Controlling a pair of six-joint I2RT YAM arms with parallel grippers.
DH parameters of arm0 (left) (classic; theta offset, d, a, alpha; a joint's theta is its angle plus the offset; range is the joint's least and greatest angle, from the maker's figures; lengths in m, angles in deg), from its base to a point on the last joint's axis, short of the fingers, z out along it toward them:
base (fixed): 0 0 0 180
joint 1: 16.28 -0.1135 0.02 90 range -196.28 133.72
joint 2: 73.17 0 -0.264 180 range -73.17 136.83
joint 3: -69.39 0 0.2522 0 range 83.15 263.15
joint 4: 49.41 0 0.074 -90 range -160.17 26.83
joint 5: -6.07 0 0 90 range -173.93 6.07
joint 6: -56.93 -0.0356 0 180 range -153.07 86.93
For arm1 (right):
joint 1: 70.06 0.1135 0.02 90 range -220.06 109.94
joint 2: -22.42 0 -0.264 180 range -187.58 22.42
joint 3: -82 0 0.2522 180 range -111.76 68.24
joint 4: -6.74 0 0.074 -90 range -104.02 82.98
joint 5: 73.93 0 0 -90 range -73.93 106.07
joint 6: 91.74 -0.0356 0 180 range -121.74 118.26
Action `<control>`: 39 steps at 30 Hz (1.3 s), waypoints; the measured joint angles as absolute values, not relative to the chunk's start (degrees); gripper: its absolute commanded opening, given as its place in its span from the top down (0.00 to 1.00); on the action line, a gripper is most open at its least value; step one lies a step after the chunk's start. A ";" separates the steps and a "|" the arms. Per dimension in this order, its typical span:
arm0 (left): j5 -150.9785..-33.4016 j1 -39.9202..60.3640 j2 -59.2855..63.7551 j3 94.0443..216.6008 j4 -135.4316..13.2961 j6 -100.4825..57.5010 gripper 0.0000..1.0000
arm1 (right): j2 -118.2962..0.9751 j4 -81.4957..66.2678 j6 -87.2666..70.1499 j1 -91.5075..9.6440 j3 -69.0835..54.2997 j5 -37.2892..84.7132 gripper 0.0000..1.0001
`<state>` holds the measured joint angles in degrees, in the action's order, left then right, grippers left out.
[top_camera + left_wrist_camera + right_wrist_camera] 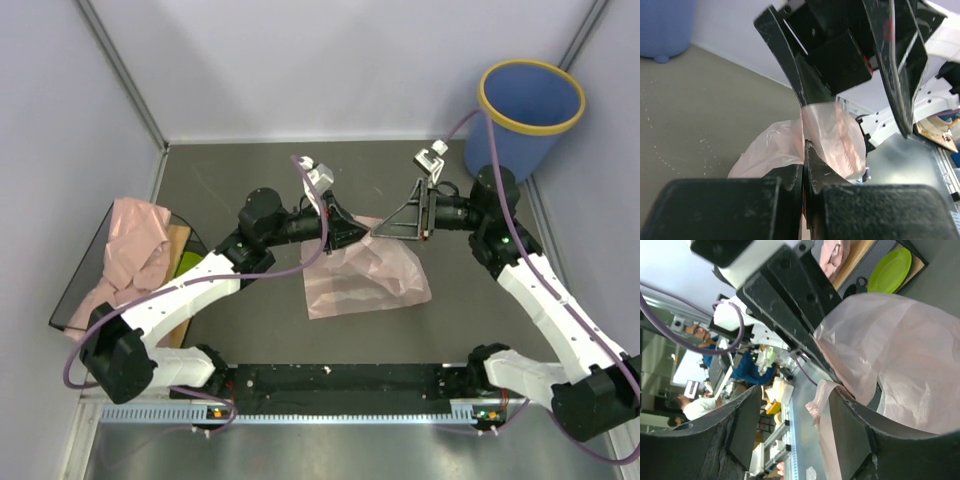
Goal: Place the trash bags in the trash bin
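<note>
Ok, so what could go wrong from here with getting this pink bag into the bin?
Only the left gripper pinches the trash bag, at one edge. The right gripper is open, so the thin plastic may slip when lifted.
The grippers sit very close and could collide.
The trash bin stands in the far right corner, so the bag may drag on the way.
</note>
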<state>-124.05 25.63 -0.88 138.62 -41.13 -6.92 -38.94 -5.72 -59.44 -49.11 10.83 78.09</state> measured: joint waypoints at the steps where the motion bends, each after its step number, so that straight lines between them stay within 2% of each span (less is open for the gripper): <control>1: -123.63 25.52 -0.77 138.77 -40.80 -6.24 1.00 | -38.51 -6.75 -58.21 -49.09 10.79 78.26 0.40; 3: -123.02 25.55 -0.44 139.53 -40.04 -4.82 1.00 | -37.63 -8.89 -55.83 -48.89 10.79 78.44 0.40; 5: -122.76 25.55 -0.25 140.15 -39.45 -3.64 1.00 | -37.30 -10.57 -53.77 -48.13 10.79 78.40 0.48; 8: -122.41 25.72 -0.14 141.04 -39.21 -2.39 1.00 | -37.52 -12.23 -51.59 -46.03 10.68 78.02 0.46; 10: -121.97 25.76 -0.14 141.48 -39.25 -1.80 1.00 | -38.18 -13.61 -50.06 -44.08 9.65 77.92 0.50; 11: -121.77 25.76 -0.14 141.74 -39.42 -1.63 1.00 | -38.66 -14.42 -49.16 -43.23 8.89 77.78 0.58; 12: -121.66 25.76 -0.14 142.09 -39.86 -1.41 1.00 | -39.10 -14.96 -48.29 -42.57 8.12 77.63 0.88; 13: -121.49 25.76 -0.14 142.37 -40.21 -1.32 1.00 | -39.38 -15.29 -47.54 -42.20 7.71 77.50 1.00; 18: -122.10 23.64 -0.46 144.41 -45.02 -1.56 1.00 | -41.04 -20.03 -43.41 -42.14 4.78 76.65 1.00; 20: -124.44 18.86 -1.23 145.04 -49.70 -2.94 1.00 | -41.52 -23.49 -41.67 -44.61 1.70 77.02 1.00; 22: -125.88 12.39 -1.58 147.47 -57.70 -8.27 1.00 | -41.59 -25.02 -41.18 -50.33 -1.27 77.26 1.00; 24: -123.94 8.32 -1.64 152.01 -69.78 -15.71 1.00 | -41.50 -25.50 -40.75 -60.76 -3.87 77.08 1.00; 26: -121.93 7.47 -1.82 155.58 -79.09 -22.44 1.00 | -41.87 -26.00 -39.98 -69.72 -5.43 75.23 1.00; 29: -120.00 6.22 -0.79 160.38 -90.63 -30.04 1.00 | -46.00 -27.68 -38.08 -74.79 -10.93 70.94 1.00; 31: -118.67 4.06 4.10 167.34 -95.90 -31.81 1.00 | -51.31 -27.09 -38.10 -74.62 -17.14 68.58 1.00; 33: -117.60 1.55 12.56 180.76 -100.40 -31.44 1.00 | -59.40 -25.43 -39.22 -74.24 -27.74 66.77 1.00; 35: -118.15 -1.38 23.99 200.60 -97.67 -28.56 1.00 | -66.40 -25.43 -40.51 -73.89 -39.26 65.92 1.00; 36: -118.87 -2.30 26.66 206.13 -94.33 -27.55 1.00 | -69.52 -24.38 -41.14 -73.83 -45.42 65.59 1.00; 37: -119.48 -3.46 27.88 209.37 -88.34 -25.98 1.00 | -72.06 -23.33 -41.75 -73.85 -51.70 65.57 1.00; 39: -120.81 -4.77 23.58 205.52 -75.51 -23.25 1.00 | -73.32 -19.53 -43.41 -73.83 -60.35 66.35 1.00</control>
<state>-120.81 -4.77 23.58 205.52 -75.51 -23.25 -73.32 -19.53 -43.41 -73.83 -60.35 66.35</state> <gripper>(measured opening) 0.010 0.004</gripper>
